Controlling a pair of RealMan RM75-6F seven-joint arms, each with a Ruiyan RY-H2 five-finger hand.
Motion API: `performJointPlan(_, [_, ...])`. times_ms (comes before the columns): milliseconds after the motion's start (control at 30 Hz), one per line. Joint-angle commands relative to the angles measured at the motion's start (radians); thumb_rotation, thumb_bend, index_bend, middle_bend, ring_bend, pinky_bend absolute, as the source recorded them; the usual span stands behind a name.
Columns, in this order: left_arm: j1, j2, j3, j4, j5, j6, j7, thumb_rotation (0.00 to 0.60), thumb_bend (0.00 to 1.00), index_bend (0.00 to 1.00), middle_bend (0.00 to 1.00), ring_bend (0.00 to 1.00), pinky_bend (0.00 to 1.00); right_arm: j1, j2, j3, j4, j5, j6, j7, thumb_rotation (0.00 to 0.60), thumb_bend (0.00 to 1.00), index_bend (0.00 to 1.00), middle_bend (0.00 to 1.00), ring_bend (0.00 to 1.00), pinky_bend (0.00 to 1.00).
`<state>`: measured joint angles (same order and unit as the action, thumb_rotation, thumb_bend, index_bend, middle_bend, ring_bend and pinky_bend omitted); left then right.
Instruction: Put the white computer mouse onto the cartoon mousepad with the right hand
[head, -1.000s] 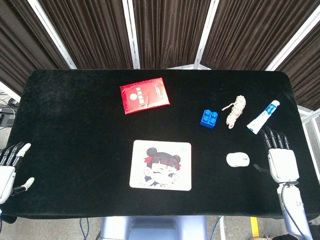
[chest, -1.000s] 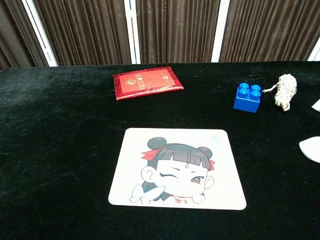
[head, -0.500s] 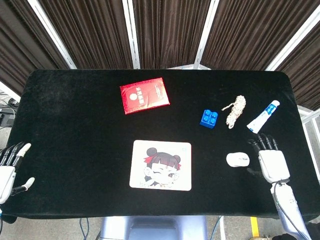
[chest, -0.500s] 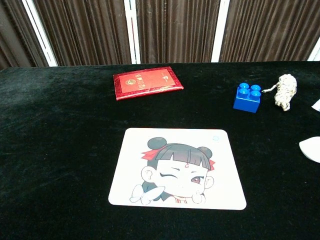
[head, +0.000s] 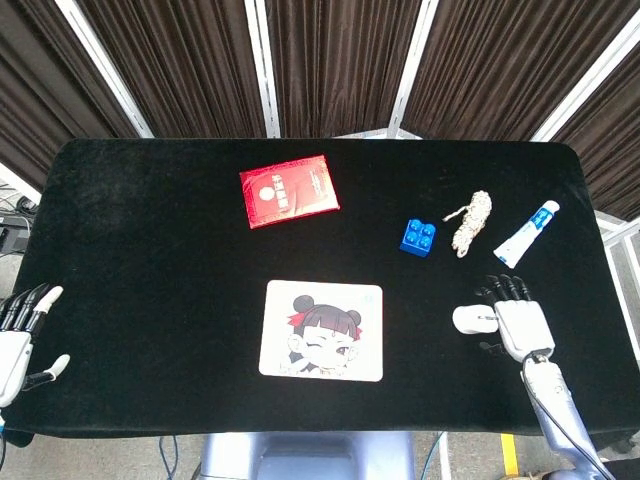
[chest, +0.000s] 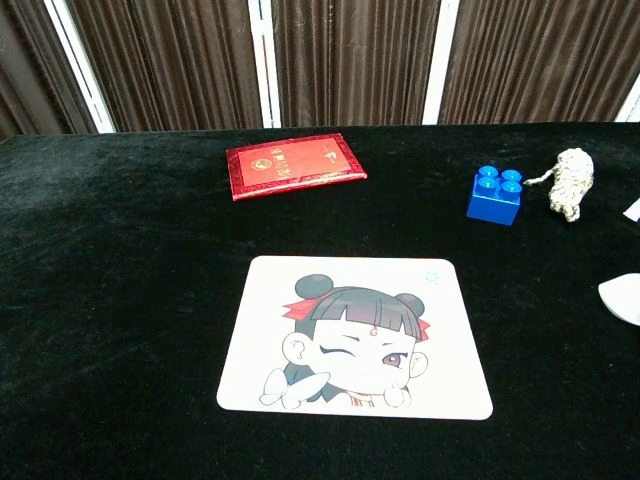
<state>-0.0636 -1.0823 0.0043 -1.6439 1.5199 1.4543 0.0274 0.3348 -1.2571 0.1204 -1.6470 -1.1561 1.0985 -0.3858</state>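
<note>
The white computer mouse (head: 472, 318) lies on the black table right of the cartoon mousepad (head: 322, 330); only its left edge (chest: 624, 298) shows in the chest view, where the mousepad (chest: 355, 336) fills the middle. My right hand (head: 520, 322) hovers beside the mouse's right end, fingers spread and pointing away, holding nothing; whether it touches the mouse is unclear. At the table's left front corner my left hand (head: 20, 335) stays open and empty. Neither hand shows in the chest view.
A red booklet (head: 289, 190) lies at the back centre. A blue toy brick (head: 418, 237), a coil of rope (head: 471, 221) and a white and blue tube with a white cap (head: 526, 233) sit behind the mouse. The table edge (head: 600, 250) runs close on the right.
My right hand has moved left and slightly forward, from well right of the mouse to right beside it. The mouse, the mousepad and the left hand have not moved.
</note>
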Motion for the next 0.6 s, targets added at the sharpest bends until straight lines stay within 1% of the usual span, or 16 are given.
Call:
performJointPlan(33, [-0.001,0.0,0.0,0.0,-0.001,-0.001,0.001,0.6,0.27,0.06,0.0,0.0,0.0,0.024,-0.016,0.003,0.0,0.052,-0.034,-0.041,0.6,0.04,0.22,0.08,0.0,0.0])
performJointPlan(333, [-0.004,0.001,-0.002,-0.004,-0.007,-0.008,0.005,0.6,0.27,0.07,0.0,0.0,0.0,0.071,-0.052,0.017,0.045,0.155,-0.089,-0.086,0.6,0.05,0.23,0.08,0.0,0.0])
performJointPlan(600, [-0.005,0.001,-0.002,-0.006,-0.009,-0.009,0.006,0.6,0.27,0.07,0.0,0.0,0.0,0.097,-0.091,0.01,0.084,0.196,-0.096,-0.127,0.6,0.05,0.26,0.08,0.0,0.0])
